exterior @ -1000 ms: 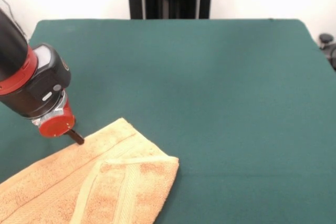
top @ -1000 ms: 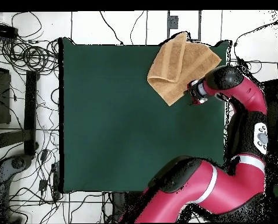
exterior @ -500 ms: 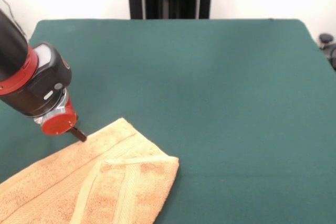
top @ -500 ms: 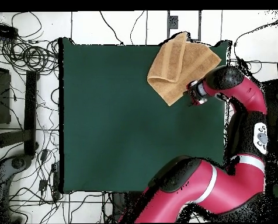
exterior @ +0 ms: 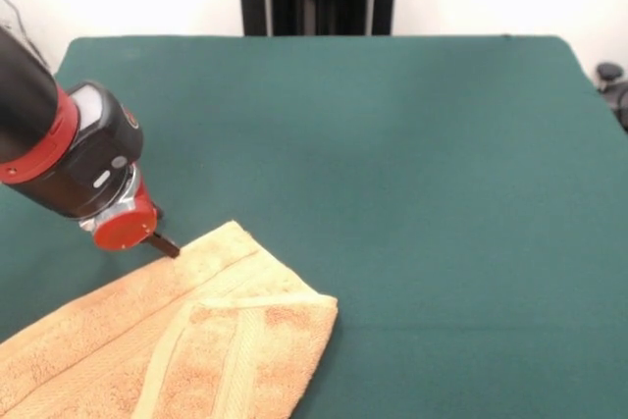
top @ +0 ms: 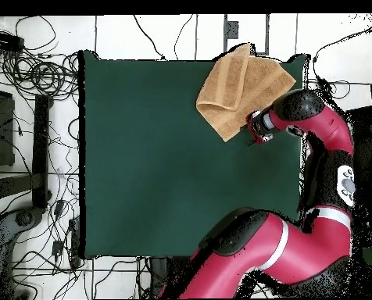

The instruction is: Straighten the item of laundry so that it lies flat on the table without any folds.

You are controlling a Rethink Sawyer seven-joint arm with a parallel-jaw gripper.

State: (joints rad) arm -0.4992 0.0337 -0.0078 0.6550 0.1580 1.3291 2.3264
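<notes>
In the front view the towel (exterior: 186, 340) lies at about 7 o'clock on the table (exterior: 412, 164), folded over itself, its long axis running from 8 o'clock up toward 2 o'clock. The gripper (exterior: 165, 245) sits at the towel's 11 o'clock edge; it stands wide open and grips no cloth.

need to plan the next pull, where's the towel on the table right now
In the front view the folded hand towel lies at the table's near left corner, running off the picture's bottom edge, with the hand at its far edge.
</notes>
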